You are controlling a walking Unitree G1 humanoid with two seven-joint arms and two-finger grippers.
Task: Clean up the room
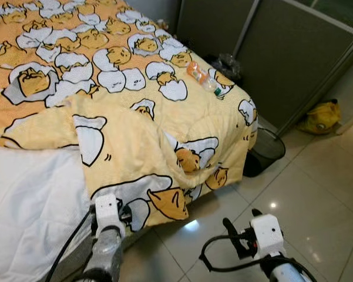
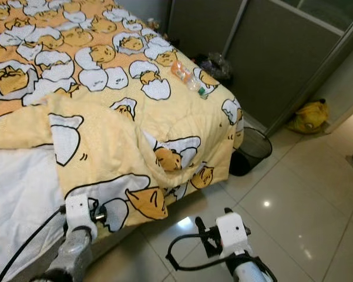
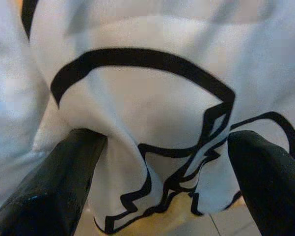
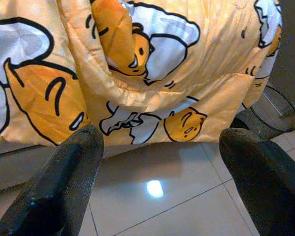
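A yellow quilt (image 1: 135,117) printed with cartoon eggs covers the bed and hangs over its near corner. My left gripper (image 3: 167,142) is open at the quilt's hanging hem, with a white, black-lined fold of the cloth between its two fingers (image 3: 64,182). In the left eye view, the left gripper (image 1: 129,212) is tucked against that hem. My right gripper (image 1: 242,220) stands open over the tiled floor, just off the bed's corner, facing the hanging quilt (image 4: 152,73) with nothing between its fingers. A plastic bottle (image 1: 202,79) with an orange label lies on the quilt near the far corner.
A white sheet (image 1: 29,200) is bare at the bed's near left. A black mesh bin (image 1: 265,150) stands on the floor by the bed's right corner. A yellow bag (image 1: 322,116) lies by the grey partition (image 1: 282,59). A dark bag (image 1: 228,63) sits behind the bed.
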